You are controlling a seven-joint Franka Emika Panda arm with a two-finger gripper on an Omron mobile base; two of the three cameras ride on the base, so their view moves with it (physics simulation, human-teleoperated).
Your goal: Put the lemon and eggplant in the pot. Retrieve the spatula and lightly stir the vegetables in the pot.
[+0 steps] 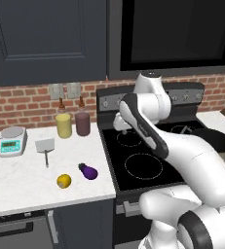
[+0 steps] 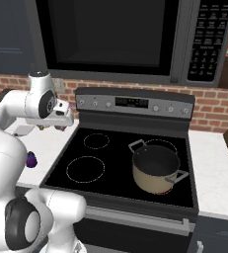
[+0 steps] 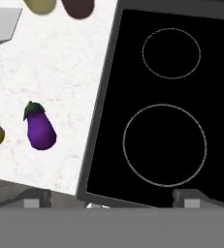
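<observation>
Eggplant (image 1: pixel 88 171) and lemon (image 1: pixel 64 181) lie side by side, just apart, near the front of the white bench (image 1: pixel 21 175), left of the stove (image 2: pixel 120 163). Spatula (image 1: pixel 45 147) lies further back on the bench, blade toward the wall. Pot (image 2: pixel 156 170) sits on the stove's right front burner. The jaws (image 3: pixel 108 198) hang over the stove's left edge, released, holding nothing.

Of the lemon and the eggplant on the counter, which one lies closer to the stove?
The eggplant, the dark purple one. It lies between the yellow lemon and the edge of the stove; the lemon sits farther out on the white counter.
</observation>
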